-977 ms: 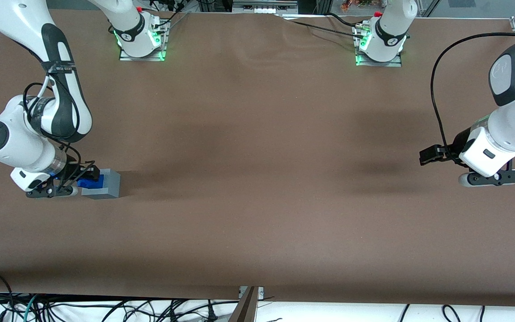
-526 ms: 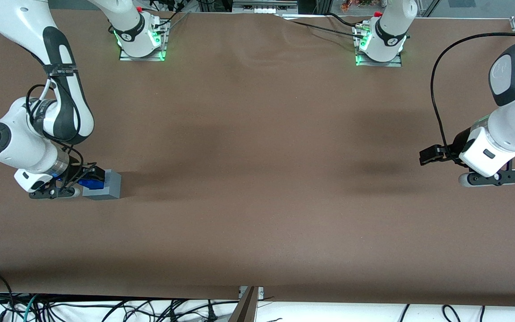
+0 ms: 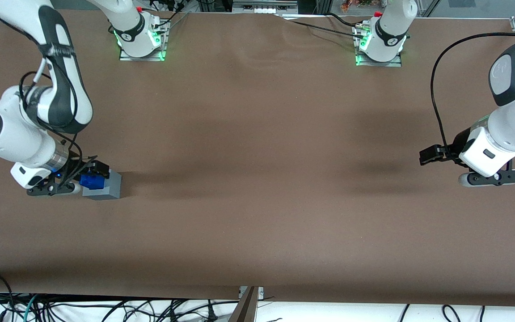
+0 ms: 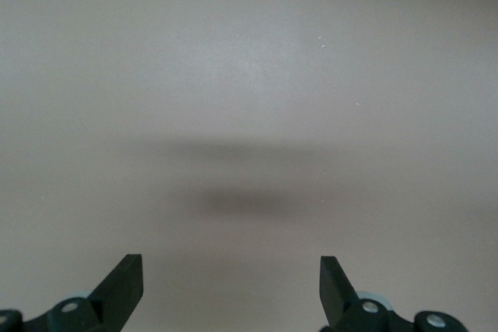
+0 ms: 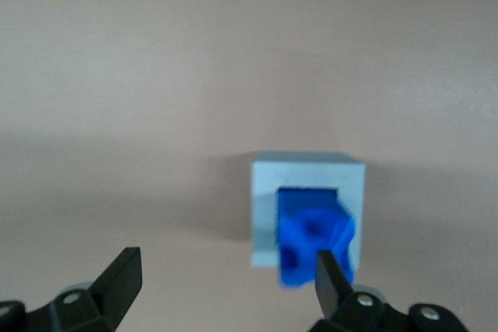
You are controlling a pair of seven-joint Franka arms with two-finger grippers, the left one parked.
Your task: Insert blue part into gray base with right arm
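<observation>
Right over at the working arm's end of the table, the claw (image 3: 91, 172) hangs well above the gray block (image 3: 106, 187), with the white arm (image 3: 20, 138) bent down over it and a small blue light glowing at its silvery wrist band. From the wrist camera the 2 black fingers (image 5: 120, 277) stand wide apart with nothing between them: 1 finger is out over bare table, and the other overlaps the edge of the blue piece (image 5: 313, 245), though I cannot tell whether it touches it. That blue piece (image 3: 91, 180) sits in the square recess on top of the block, sticking up out of it and looking tilted rather than sunk flush; how deep it has gone in I cannot make out. Seen from the wrist, the block (image 5: 307, 172) shows a pale gray rim around the dark blue of the recess, and the knobbly piece spills past the rim on 1 side. The block itself rests flat on the brown table (image 3: 257, 156), throwing a long soft shadow toward the parked arm's end. Along the table edge farthest from the front camera, 2 arm bases glow green.
</observation>
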